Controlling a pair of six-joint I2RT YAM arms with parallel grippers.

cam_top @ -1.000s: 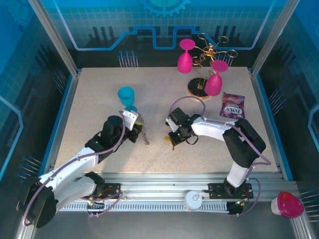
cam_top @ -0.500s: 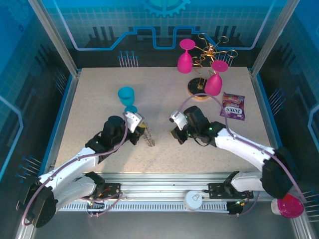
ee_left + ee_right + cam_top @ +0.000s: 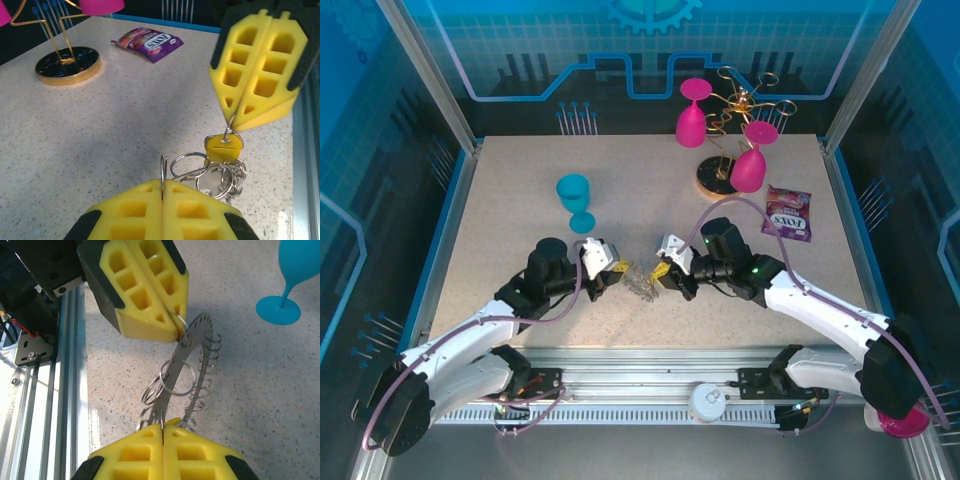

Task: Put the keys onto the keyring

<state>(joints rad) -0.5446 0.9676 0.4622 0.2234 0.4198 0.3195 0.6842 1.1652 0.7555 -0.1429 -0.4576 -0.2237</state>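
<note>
Left gripper (image 3: 162, 187): bottom centre of its wrist view, clenched on the keyring's (image 3: 175, 367) thin edge.
Right gripper (image 3: 234, 119): upper right there, pinching the key (image 3: 223, 146) by its small wire ring, yellow head hanging below.
Handling: key tiny, light, likely slippery; keyring stiff, its wire coils springy; grip edges firmly.
Far: blue goblet (image 3: 574, 190), upper left of the top view.

Both the left arm (image 3: 470, 345) and the right arm (image 3: 820, 305) have white shells on their long links and black joint housings. A lilac cable (image 3: 745, 199) loops along each, down to black base plates (image 3: 535, 382) at the bottom of the overhead frame. The left gripper (image 3: 162, 184) and right gripper (image 3: 232, 118) carry bright yellow wedge fingers (image 3: 130, 212) moulded with rectangular pockets and backed by black mounts.
</note>
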